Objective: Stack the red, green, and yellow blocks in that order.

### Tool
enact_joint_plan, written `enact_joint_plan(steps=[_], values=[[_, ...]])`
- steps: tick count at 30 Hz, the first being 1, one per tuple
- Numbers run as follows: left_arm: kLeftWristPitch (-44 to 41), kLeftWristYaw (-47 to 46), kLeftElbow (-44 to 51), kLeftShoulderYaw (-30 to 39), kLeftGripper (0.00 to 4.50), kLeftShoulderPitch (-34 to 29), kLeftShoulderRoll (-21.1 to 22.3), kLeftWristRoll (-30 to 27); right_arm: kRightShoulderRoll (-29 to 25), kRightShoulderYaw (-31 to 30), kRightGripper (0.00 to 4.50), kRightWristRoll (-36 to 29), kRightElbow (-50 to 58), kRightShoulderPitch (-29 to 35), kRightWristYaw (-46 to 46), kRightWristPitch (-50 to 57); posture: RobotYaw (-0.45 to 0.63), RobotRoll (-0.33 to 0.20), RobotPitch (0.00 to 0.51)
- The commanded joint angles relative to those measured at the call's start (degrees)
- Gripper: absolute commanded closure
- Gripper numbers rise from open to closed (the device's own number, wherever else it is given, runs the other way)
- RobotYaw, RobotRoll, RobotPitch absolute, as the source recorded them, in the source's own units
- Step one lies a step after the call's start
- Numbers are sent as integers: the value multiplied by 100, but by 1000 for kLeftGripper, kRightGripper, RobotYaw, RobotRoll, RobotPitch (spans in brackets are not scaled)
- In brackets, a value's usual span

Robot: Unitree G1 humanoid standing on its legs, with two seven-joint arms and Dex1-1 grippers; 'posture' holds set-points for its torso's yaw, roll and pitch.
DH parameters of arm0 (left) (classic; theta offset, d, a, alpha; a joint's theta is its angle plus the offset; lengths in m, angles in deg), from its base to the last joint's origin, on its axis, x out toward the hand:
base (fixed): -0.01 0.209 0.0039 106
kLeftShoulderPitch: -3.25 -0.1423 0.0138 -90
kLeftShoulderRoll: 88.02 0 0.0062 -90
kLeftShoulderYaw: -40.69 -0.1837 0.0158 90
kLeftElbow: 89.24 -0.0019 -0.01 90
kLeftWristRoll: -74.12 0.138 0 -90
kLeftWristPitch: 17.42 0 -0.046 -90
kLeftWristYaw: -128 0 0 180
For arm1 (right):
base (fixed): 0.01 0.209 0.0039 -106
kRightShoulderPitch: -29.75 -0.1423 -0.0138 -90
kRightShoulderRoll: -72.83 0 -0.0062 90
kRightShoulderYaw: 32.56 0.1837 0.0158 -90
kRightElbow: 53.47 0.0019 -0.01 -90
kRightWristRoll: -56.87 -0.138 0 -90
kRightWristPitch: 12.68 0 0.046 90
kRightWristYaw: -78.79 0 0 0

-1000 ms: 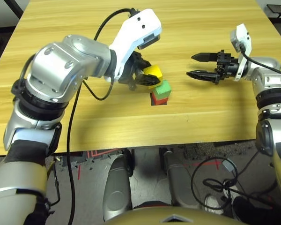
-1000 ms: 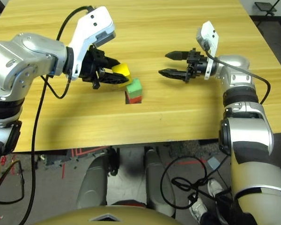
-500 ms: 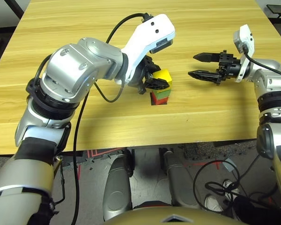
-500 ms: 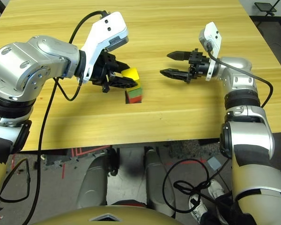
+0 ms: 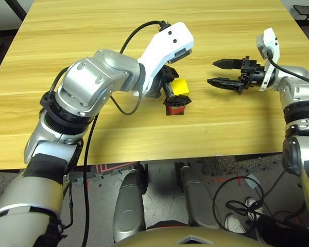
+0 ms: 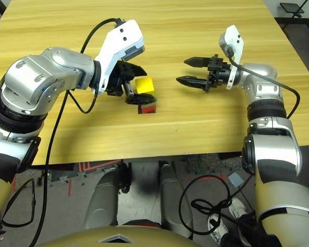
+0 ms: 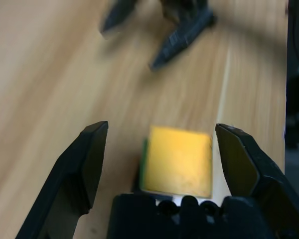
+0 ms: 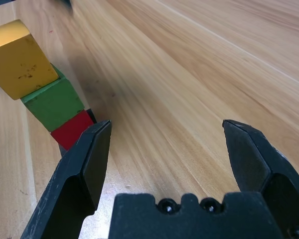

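Note:
The three cubes stand as one tower near the table's middle: red block (image 8: 72, 129) at the bottom, green block (image 8: 54, 103) on it, yellow block (image 5: 181, 86) on top, sitting slightly askew. My left gripper (image 7: 162, 128) is around the yellow block, open, with a gap between each finger and the cube. In the head views its black fingers (image 5: 178, 101) hide most of the green block. My right gripper (image 5: 212, 72) hovers open to the right of the tower, pointing at it, with nothing between its fingers.
A flat black square patch (image 8: 91, 115) lies under the red block. The wooden table (image 5: 92, 41) stretches bare around the tower. Its front edge (image 5: 159, 159) runs well in front of the tower. A black cable (image 5: 139, 28) loops off the left wrist.
The left gripper carried the yellow block rightward over the green one, lowered it onto the stack and opened its fingers. The right gripper has barely moved.

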Motion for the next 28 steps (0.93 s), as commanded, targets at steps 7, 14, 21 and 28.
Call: enact_joint_plan(steps=[7, 14, 21, 28], values=[[552, -908, 166, 2427, 31, -1711, 658, 103, -531, 708, 0, -125, -641, 41, -1201, -152, 171, -14, 249], [2729, -1812, -141, 3196, 31, -3769, 42, 713, -652, 1314, 0, -124, -1379, 435, -2908, -808, 145, -23, 246], [4977, -2199, -1364, 3306, 31, -4242, -593, 1136, -877, 1684, 0, -115, -1850, 1007, -3805, -1462, 96, -46, 245], [5990, -2290, -2179, 3224, 31, -4201, -712, 1257, -1007, 1828, 0, -65, -2020, 1236, -4365, -1860, 79, -43, 246]])
